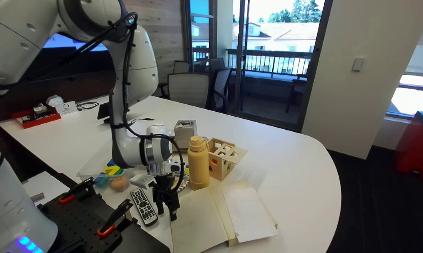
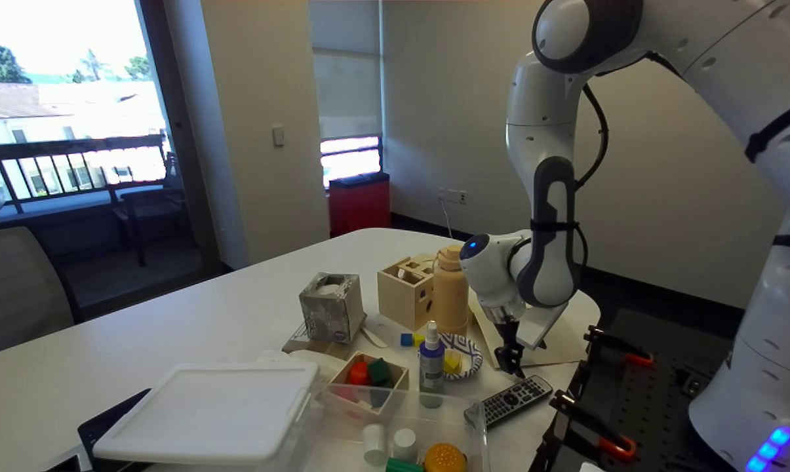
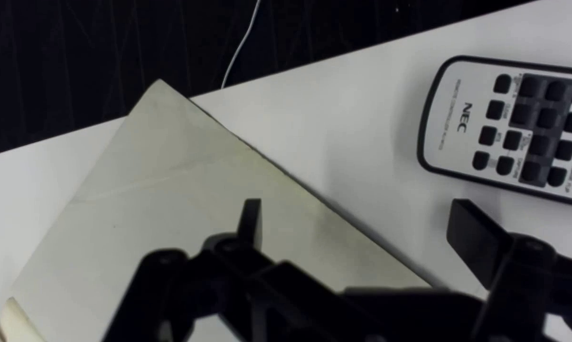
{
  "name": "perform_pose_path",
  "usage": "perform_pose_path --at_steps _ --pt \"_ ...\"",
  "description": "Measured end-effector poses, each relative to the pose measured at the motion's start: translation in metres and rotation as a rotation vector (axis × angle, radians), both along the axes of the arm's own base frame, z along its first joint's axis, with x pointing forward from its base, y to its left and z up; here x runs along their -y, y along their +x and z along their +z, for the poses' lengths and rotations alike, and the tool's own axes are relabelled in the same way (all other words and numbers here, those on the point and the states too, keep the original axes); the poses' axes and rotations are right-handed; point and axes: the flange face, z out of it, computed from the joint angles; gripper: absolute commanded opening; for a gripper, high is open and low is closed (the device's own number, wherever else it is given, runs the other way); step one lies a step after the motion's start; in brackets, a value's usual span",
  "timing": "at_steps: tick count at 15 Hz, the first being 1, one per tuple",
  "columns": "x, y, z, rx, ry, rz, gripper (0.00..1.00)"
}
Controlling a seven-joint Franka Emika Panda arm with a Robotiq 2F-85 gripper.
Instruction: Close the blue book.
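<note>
White and rounded at one end, the surface (image 1: 302, 182) stood near a pale wall (image 1: 351, 105). On it lay the book (image 1: 196, 222), spread open with its cream inside showing, a white sheet (image 1: 250, 215) over one side and a mustard bottle (image 1: 199, 168) upright just beside it. Straddling the book's edge near the remote (image 3: 509, 130), the gripper (image 3: 359, 223) was unclenched, fingers well apart; whether they touched the book, I could not tell.
</note>
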Motion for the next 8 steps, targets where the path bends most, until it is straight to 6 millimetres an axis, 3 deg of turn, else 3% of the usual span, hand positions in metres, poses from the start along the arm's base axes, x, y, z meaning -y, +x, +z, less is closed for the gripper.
perform_pose_path --at_steps 8 --pt "0.0096 0.0042 -0.0068 0.094 -0.087 -0.063 1.00"
